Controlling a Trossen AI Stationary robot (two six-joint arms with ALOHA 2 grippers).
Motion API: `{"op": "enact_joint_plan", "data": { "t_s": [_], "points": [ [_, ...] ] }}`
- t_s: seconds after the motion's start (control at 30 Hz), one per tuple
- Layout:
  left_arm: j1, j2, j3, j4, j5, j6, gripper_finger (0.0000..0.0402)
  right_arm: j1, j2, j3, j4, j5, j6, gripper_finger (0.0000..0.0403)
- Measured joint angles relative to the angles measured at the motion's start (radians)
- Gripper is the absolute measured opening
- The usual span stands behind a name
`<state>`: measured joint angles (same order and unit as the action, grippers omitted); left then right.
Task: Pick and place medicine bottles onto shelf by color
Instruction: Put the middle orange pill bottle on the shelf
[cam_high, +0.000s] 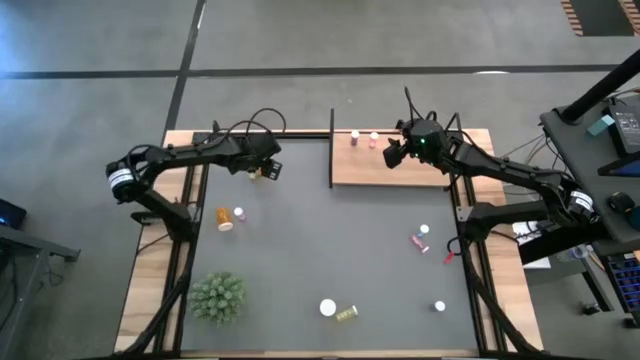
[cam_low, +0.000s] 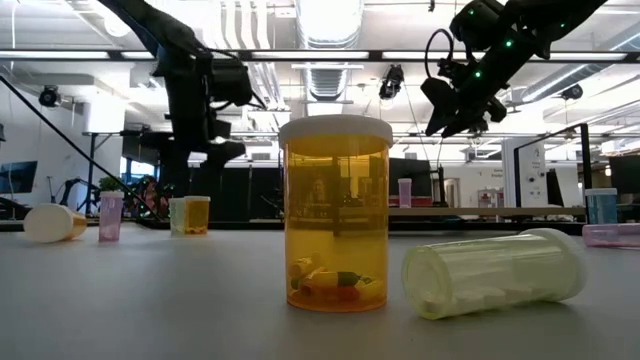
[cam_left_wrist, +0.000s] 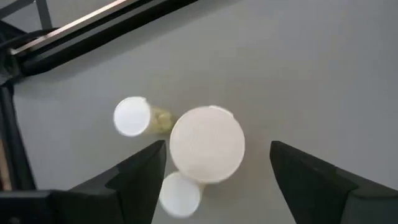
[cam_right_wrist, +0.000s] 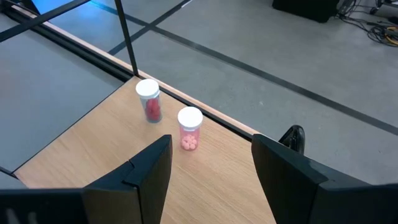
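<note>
Medicine bottles, tiny cylinders w/ white round caps, lie scattered over the dark grey mat (cam_high: 320, 250) on the worktop; only two so far stand on the flat light-brown wooden shelf (cam_high: 400, 172), a red-bodied bottle (cam_right_wrist: 149, 101) and a pink-bodied bottle (cam_right_wrist: 189, 127), side by side near its far edge.

Left to right: left end effector (cam_high: 262, 168) hangs over the mat's far-left corner, fingers spread wide & holding nothing, straddling from above a small cluster of white-capped bottles (cam_left_wrist: 207, 144), one w/ a yellowish body. An orange bottle on its side (cam_high: 225, 219) and a small upright pink one (cam_high: 239, 214) sit nearby. Nearer the front: spiky green plant (cam_high: 218, 297), an upright orange bottle (cam_low: 336, 213), a pale yellow-green bottle lying down (cam_low: 495, 273). On the right, more pink/white ones.

Right end effector (cam_high: 395, 152) hovers above the shelf beside the red/pink pair, fingers parted, empty.

Step, I judge: left arm at a drop-off or pick-up over its cluster; can't tell which. Next move calls for a clean vertical approach, fingers round one cap only, w/o knocking neighbours, then carrying by colour to the shelf.
</note>
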<state>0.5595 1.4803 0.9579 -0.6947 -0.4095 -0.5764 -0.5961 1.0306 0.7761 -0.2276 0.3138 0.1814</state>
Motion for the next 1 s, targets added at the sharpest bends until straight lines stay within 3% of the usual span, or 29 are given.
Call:
{"op": "enact_joint_plan", "data": {
  "t_s": [1.0],
  "points": [
    [0.023, 0.058, 0.006, 0.07, -0.005, 0.041, 0.027, 0.0, 0.0, 0.0, 0.0, 0.0, 0.001, 0.0212]
  ]
}}
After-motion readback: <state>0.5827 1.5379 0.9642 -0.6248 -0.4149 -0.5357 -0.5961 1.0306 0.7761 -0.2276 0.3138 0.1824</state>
